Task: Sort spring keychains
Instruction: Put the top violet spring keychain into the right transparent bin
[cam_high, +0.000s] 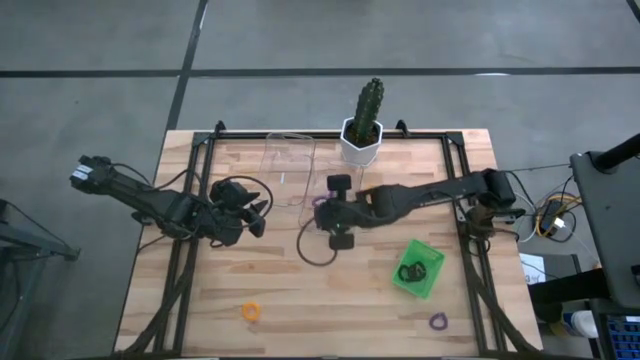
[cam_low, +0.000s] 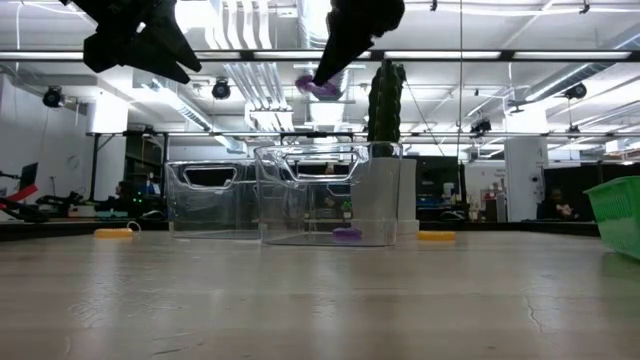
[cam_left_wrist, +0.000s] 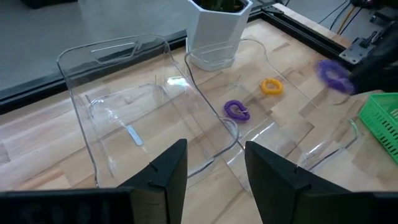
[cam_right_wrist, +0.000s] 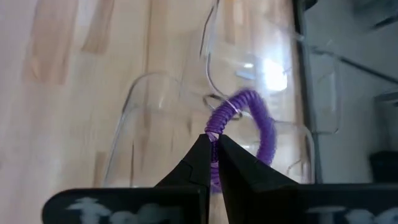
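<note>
Purple spring keychain (cam_right_wrist: 258, 127), a springy coiled loop, hangs pinched by its edge between my right gripper's (cam_right_wrist: 213, 149) closed fingertips, held high above the clear tray (cam_right_wrist: 186, 106) so it can fall inside, I judge. Another purple coil (cam_left_wrist: 236, 110) already lies in that glossy, thin-walled tray, which suggests purple belongs there. My left gripper (cam_left_wrist: 214, 165) waits nearby, fingers apart, over the neighbouring clear tray (cam_left_wrist: 112, 93).

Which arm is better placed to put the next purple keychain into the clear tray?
The right. Its tool is shut on a purple keychain above the clear tray. The left tool is open and holds nothing.
</note>
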